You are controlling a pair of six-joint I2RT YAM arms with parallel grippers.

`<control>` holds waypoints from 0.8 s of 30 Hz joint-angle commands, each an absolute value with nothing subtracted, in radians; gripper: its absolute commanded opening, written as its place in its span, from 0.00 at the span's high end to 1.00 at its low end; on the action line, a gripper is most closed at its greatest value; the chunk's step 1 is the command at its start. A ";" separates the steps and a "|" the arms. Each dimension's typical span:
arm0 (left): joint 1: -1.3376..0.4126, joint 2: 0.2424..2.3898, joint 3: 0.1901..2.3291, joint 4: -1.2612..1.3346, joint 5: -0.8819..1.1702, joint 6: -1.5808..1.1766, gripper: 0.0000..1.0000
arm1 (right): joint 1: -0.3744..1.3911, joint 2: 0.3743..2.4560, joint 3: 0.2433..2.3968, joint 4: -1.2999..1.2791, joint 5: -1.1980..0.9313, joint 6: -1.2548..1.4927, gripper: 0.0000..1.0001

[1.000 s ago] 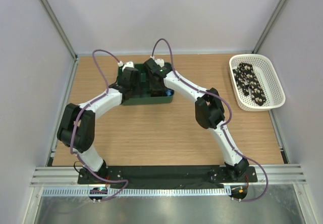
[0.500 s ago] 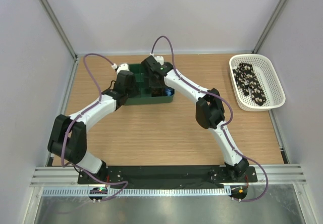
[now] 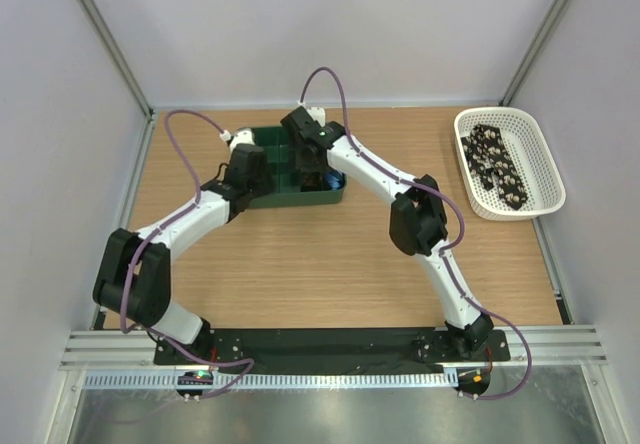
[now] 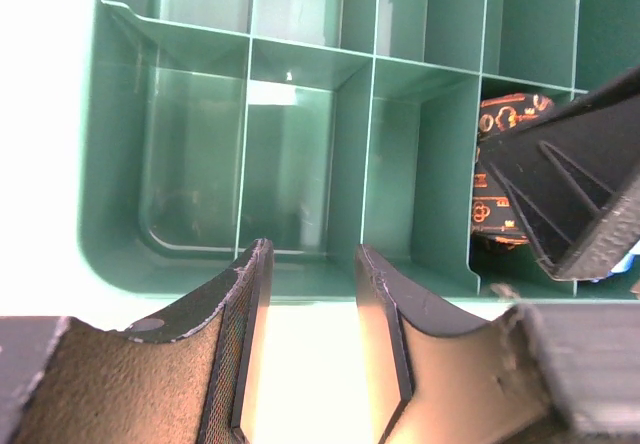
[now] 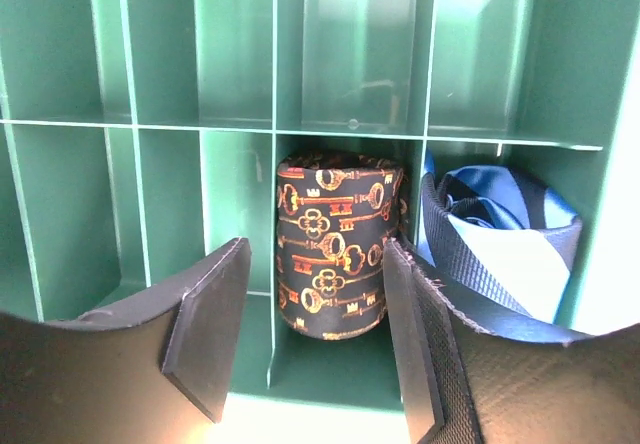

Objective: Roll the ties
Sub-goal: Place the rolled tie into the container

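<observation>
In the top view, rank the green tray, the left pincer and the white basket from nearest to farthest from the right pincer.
1. Green tray: the right pincer hangs over its right part.
2. Left pincer: at the tray's left end.
3. White basket: far off at the table's right edge, holding ties.

The left arm (image 3: 185, 219) runs forward and rightward from its base, its elbow folded back at the near left. The right arm (image 3: 375, 174) reaches forward and leftward, elbow raised. Both tip downward, close together. The left gripper (image 4: 312, 254) has parted fingers with nothing between them. The right gripper (image 5: 316, 254) is spread apart too.
</observation>
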State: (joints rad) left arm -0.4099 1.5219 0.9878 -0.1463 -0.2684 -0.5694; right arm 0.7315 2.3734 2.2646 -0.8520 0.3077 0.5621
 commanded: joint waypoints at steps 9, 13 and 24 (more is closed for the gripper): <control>-0.396 1.388 0.966 -0.115 -0.314 -0.597 0.53 | 0.767 2.099 2.179 -0.631 0.253 0.443 0.22; -0.396 1.318 0.911 -0.112 -0.304 -0.620 0.29 | 0.775 1.855 1.885 -0.470 0.284 0.381 0.12; -0.400 0.984 0.629 -0.081 -0.173 -0.657 0.00 | 0.773 1.106 0.992 -0.164 0.457 0.380 0.00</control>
State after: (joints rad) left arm -0.4023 1.0691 0.7094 -0.1299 -0.2356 -0.6399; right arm 0.7750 1.1767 1.1126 -0.2348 0.3691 0.3565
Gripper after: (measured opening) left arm 0.996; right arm 0.996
